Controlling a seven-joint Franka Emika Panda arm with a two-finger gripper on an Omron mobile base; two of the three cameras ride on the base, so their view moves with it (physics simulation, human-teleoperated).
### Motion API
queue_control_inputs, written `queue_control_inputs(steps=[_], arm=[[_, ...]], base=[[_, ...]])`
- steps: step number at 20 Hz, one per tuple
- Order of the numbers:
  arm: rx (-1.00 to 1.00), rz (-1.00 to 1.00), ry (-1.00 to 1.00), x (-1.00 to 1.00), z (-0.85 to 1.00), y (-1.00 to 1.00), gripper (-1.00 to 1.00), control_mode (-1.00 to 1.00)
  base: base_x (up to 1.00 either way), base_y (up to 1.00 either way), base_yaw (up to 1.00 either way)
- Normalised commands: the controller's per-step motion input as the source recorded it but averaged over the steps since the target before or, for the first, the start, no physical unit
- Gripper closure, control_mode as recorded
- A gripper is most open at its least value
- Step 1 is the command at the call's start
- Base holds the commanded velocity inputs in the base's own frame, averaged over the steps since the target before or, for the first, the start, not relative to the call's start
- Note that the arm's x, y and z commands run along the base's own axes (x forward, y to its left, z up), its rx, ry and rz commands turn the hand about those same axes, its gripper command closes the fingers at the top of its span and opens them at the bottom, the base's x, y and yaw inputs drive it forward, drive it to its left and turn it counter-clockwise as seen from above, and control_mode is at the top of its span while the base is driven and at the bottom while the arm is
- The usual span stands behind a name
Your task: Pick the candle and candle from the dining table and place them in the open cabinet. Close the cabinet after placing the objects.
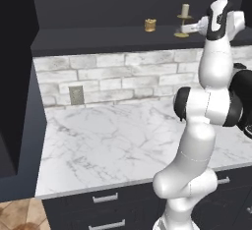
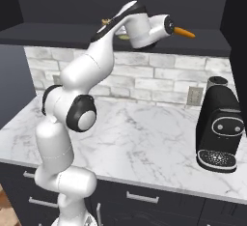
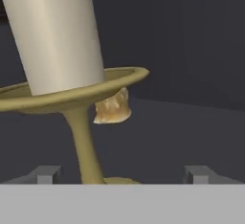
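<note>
Standing upright on the dark cabinet (image 1: 98, 40) shelf, the cream candle on its brass candlestick (image 1: 184, 18) rises right in front of the hand (image 3: 124, 176), whose finger tips (image 3: 45, 174) are spread wide on either side of the stem, touching nothing. The squat golden-tan candle (image 1: 150, 25) sits on the same shelf, near the candlestick and further into the cabinet in the hand view. An orange carrot (image 2: 185, 32) lies on the shelf past the wrist. Below, the marble table (image 2: 144, 143) carries a black coffee machine (image 2: 219, 126).
</note>
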Motion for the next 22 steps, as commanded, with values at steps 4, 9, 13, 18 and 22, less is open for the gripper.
queue_control_inputs(steps=[4, 9, 13, 18, 22], arm=[[0.00, 0.02, -0.09, -0.36, 0.03, 0.00, -1.00, -1.00], [0.00, -0.01, -0.14, -0.64, 0.12, 0.04, -1.00, -1.00], [0.00, -0.04, -0.16, -0.67, 0.07, 0.06, -1.00, -1.00], [0.00, -0.08, -0.14, -0.68, 0.00, 0.08, -1.00, -1.00], [0.00, -0.09, -0.10, -0.62, -0.03, 0.21, -1.00, -1.00]], base=[[0.00, 0.00, 0.00], [0.00, 0.00, 0.00], [0.00, 0.00, 0.00], [0.00, 0.00, 0.00], [0.00, 0.00, 0.00]])
